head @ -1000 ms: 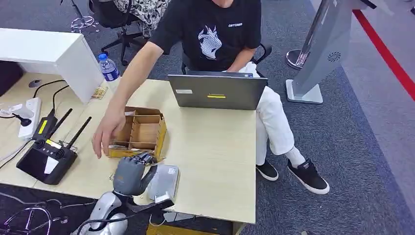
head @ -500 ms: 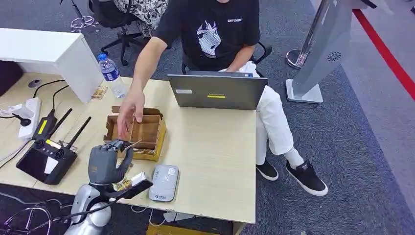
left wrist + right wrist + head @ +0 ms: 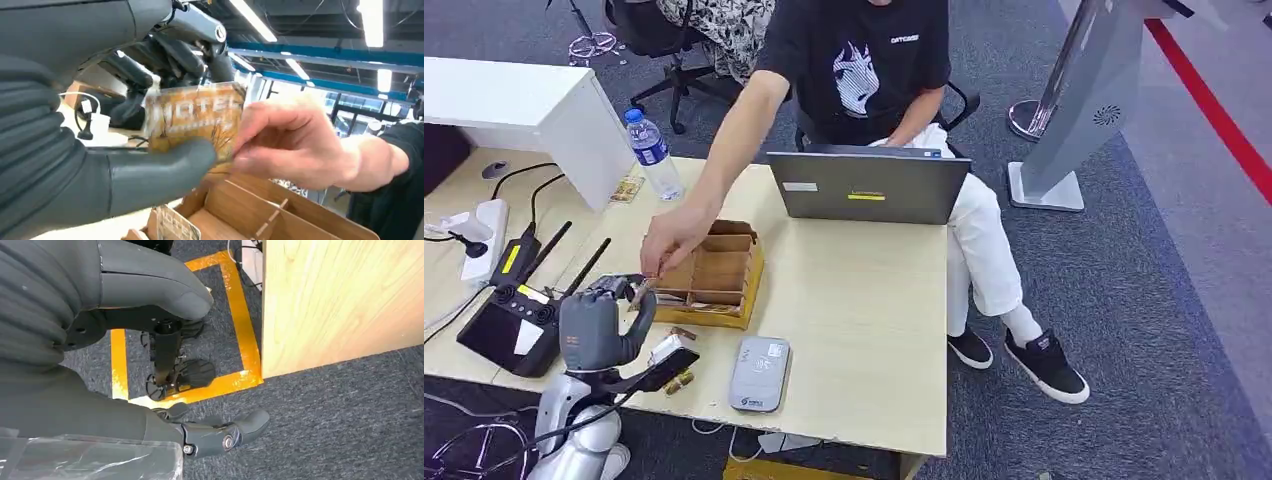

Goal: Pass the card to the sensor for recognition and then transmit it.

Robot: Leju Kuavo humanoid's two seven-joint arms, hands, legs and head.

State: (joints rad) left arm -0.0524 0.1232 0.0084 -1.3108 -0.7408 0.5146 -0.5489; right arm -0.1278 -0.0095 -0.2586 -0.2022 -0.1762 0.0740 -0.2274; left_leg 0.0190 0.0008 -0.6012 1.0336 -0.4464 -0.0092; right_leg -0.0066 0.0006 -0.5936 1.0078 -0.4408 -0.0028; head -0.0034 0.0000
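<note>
My left hand (image 3: 596,322) is raised over the front left part of the desk (image 3: 864,300), just beside the wooden box (image 3: 709,278), and it pinches the card (image 3: 192,117) between thumb and fingers (image 3: 175,50). The person's hand (image 3: 285,145) has closed on the card's other end, so both of us hold it at once.

The risk I see is in the handover itself. If I keep my pinch tight while the person pulls, the card could bend or snap out sideways; if I let go too soon, before their grip is firm, it could drop into the box or onto the desk edge. My hand is also close to the box wall, so a careless pull-back could knock it.

My right hand (image 3: 220,432) hangs beside the desk above the floor, fingers loosely apart, holding nothing.

Compared with a second ago, my left hand has moved away from the grey sensor (image 3: 759,373) near the front edge, leftwards and up toward the box. The person's hand has come from the box's left side to meet the card.
</note>
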